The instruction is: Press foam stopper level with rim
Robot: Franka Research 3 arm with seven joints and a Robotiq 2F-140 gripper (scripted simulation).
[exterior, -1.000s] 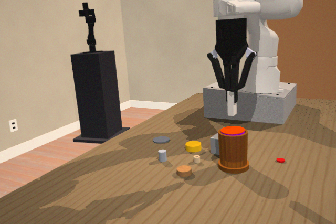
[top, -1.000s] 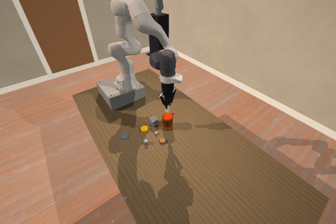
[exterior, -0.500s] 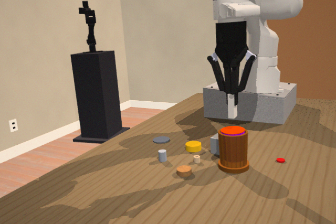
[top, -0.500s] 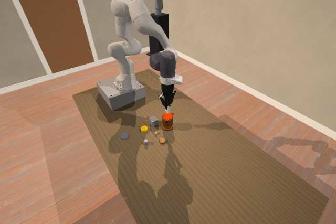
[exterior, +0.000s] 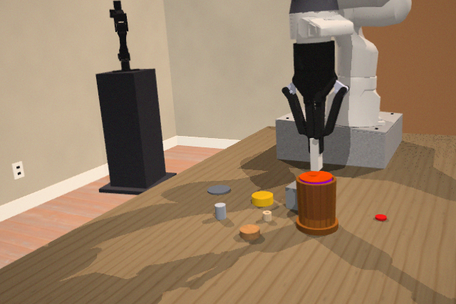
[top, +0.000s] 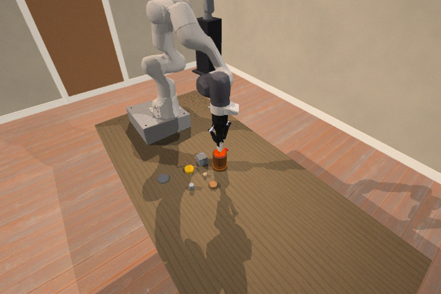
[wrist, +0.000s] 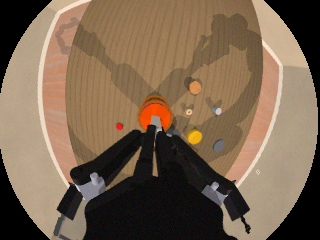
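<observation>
A brown wooden jar (exterior: 316,205) stands upright on the table, also in the top view (top: 219,162). An orange foam stopper (exterior: 315,176) sits in its mouth, its top a little above the rim, with a purple band showing at the rim. It also shows in the wrist view (wrist: 155,112). My gripper (exterior: 315,161) is shut and empty, pointing straight down over the stopper's middle. Its pale fingertips are at or just above the stopper's top; I cannot tell whether they touch. Nothing else lies on the stopper.
A grey cube (exterior: 291,197) stands just behind the jar. To its left lie a yellow disc (exterior: 262,198), a grey disc (exterior: 219,189), a small grey cylinder (exterior: 220,211), a small beige ring (exterior: 266,215) and a tan disc (exterior: 249,231). A small red disc (exterior: 380,217) lies right.
</observation>
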